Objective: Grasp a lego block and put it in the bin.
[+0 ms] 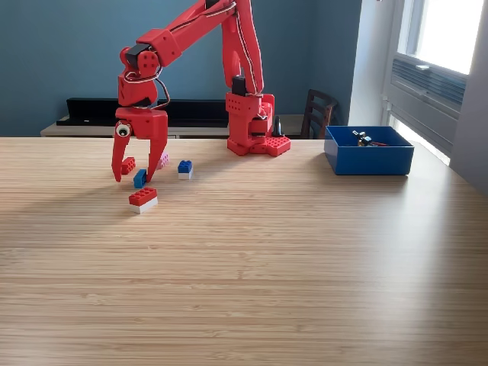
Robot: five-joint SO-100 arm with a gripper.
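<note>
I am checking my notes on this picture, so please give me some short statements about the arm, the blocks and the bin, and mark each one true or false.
1. The end effector is open, with its fingers pointing down over the blocks. True.
2. The blue bin stands at the exterior view's left. False: it stands at the exterior view's right, far from the blocks.
3. A red block on a white block lies on the table, nearer the camera than the end effector. True.
4. The end effector holds the small blue block. False: nothing is gripped; that block sits on the table between the open fingers.
5. The bin is empty. False: some small dark items lie inside.
</note>
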